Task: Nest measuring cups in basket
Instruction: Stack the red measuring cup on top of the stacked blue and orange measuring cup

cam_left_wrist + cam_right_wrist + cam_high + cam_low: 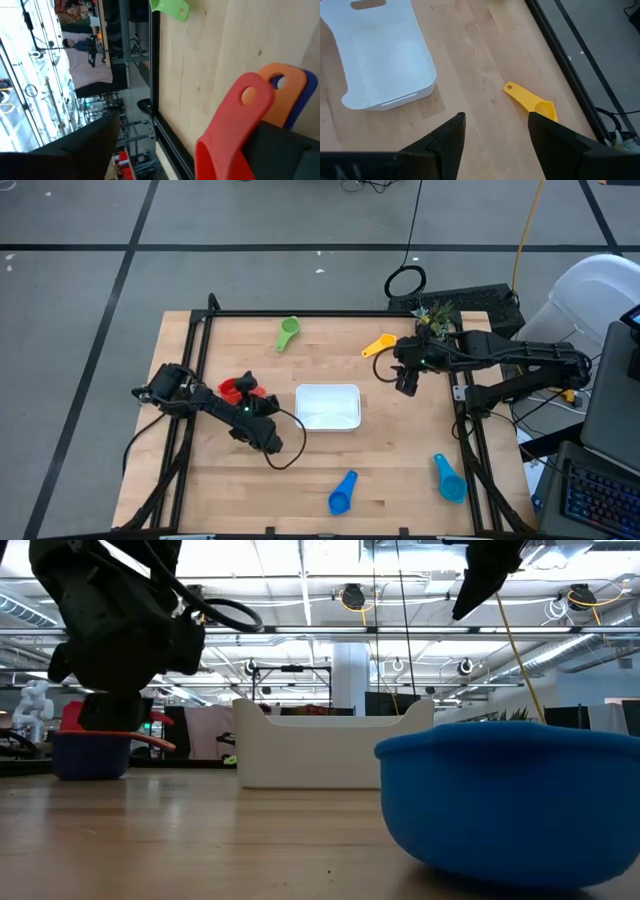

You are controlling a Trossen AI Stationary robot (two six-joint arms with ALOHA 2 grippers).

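Observation:
The white basket (328,406) (330,748) (380,60) sits mid-table. To its left is a stack of cups: a red one (238,389) (235,125) on top, with an orange handle (285,95) and a dark blue handle (307,92) under it, and a blue bowl (90,755) at the bottom. My left gripper (246,386) (108,712) is open and low over the red cup. The green cup (288,332) (172,9) and the yellow cup (378,345) (530,102) lie near the far edge. A blue cup (343,492) (510,800) and a light blue cup (450,478) lie near the front. My right gripper (405,383) (495,135) hangs open, high above the table beside the yellow cup. My left gripper comes down at a slant from the near side onto the red cup's bowl (220,155), which sits on the stack with its handle (250,95) pointing away. One finger (287,150) stands against the bowl. I cannot tell whether it touches the bowl.
A small potted plant (435,315) stands at the far right corner. A black frame rail (195,340) (155,75) runs along the table's left and far sides. A cable loop (285,442) hangs from the left arm. Bare wood (400,450) lies between the basket and the front cups.

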